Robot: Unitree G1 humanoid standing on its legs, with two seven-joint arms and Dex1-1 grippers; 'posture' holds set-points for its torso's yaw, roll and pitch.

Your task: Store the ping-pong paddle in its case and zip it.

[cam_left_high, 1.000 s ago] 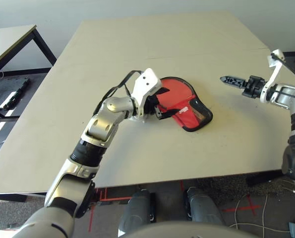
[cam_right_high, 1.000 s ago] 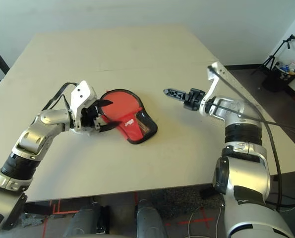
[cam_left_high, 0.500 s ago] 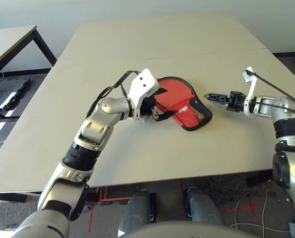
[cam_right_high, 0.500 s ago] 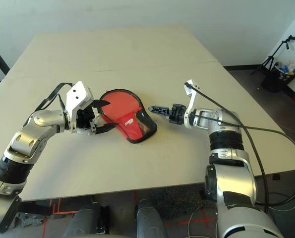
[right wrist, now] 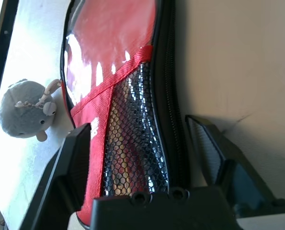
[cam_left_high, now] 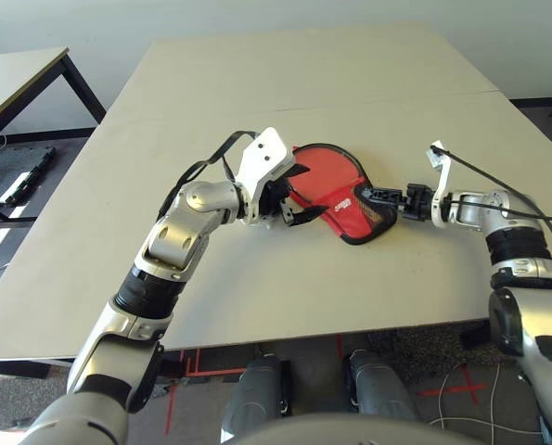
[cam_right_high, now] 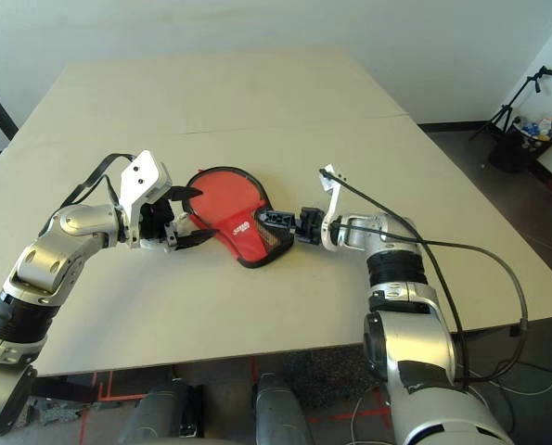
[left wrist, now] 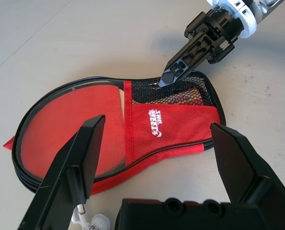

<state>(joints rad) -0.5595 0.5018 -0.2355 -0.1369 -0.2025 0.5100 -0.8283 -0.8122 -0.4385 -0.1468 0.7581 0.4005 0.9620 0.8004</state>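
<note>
The right gripper (right wrist: 140,158), fingers spread and holding nothing, straddles the black mesh end of the case (cam_left_high: 336,190); its wrist view reveals a grey plush toy (right wrist: 22,115) beyond. The left gripper (left wrist: 156,158) gapes empty beside the case, mid-table (cam_left_high: 350,93)

My beige table (cam_left_high: 285,83) spans most of the frame. A second table (cam_left_high: 16,79) sits upper left, a tripod (cam_right_high: 521,97) upper right, and what looks like a grey plush toy (right wrist: 22,115).
</note>
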